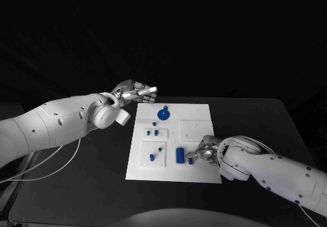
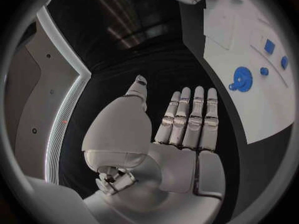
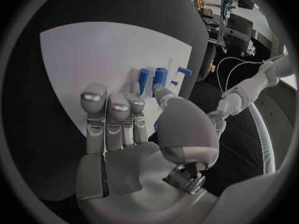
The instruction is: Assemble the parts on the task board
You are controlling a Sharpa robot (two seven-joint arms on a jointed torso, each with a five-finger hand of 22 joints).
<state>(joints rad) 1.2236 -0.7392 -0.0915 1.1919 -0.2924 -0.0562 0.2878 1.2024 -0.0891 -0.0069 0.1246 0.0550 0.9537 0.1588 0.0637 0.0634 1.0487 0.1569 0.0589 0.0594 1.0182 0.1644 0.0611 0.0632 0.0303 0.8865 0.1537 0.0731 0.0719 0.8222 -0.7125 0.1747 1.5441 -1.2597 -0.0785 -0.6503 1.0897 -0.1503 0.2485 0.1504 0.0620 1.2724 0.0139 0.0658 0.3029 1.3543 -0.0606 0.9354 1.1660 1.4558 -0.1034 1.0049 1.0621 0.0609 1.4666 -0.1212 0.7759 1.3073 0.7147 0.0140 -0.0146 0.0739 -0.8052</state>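
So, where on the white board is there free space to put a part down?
The task board is bare along its far right corner and along its near edge, below the blue cylinder. The middle strip is crowded with blue parts, and the right hand covers the right edge there.

The board (image 1: 197, 118) lies in the middle of the desk (image 1: 259, 118). On the board, a round part (image 1: 163, 113) sits near its far edge, small parts (image 1: 154, 133) near its middle, and a cylinder (image 1: 180, 155) toward its near edge. The right hand (image 1: 203, 153) rests over the board just right of the cylinder. The left hand (image 1: 138, 93) is off the board's far left corner.
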